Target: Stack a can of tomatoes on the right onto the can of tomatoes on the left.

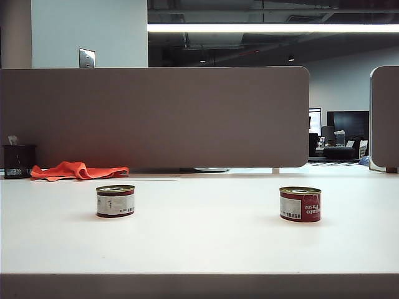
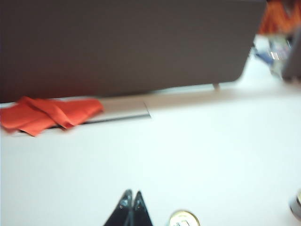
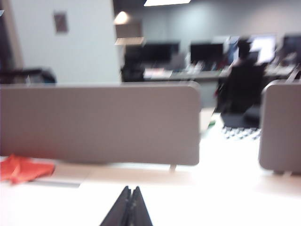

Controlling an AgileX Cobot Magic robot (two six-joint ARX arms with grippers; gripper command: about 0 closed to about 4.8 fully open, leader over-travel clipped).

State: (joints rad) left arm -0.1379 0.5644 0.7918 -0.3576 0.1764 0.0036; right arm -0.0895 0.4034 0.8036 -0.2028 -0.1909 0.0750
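Two tomato cans apart on a white table; stacking not begun.

Right tomato paste can (image 1: 300,204), red label, stands upright at approx 4 o'clock of table centre; left can (image 1: 115,200), white label side showing, upright at approx 8 o'clock, well apart. Neither lifted, so the whole job is left: grasp, carry, set on top. Left gripper (image 2: 131,201) pinched closed, empty, hovering over table (image 1: 206,237) w/ a can lid (image 2: 184,219) just beside it. Right gripper (image 3: 130,197) also closed, empty, no can in its view. Orange cloth (image 1: 78,170) lies at the far edge, approx 10 o'clock.
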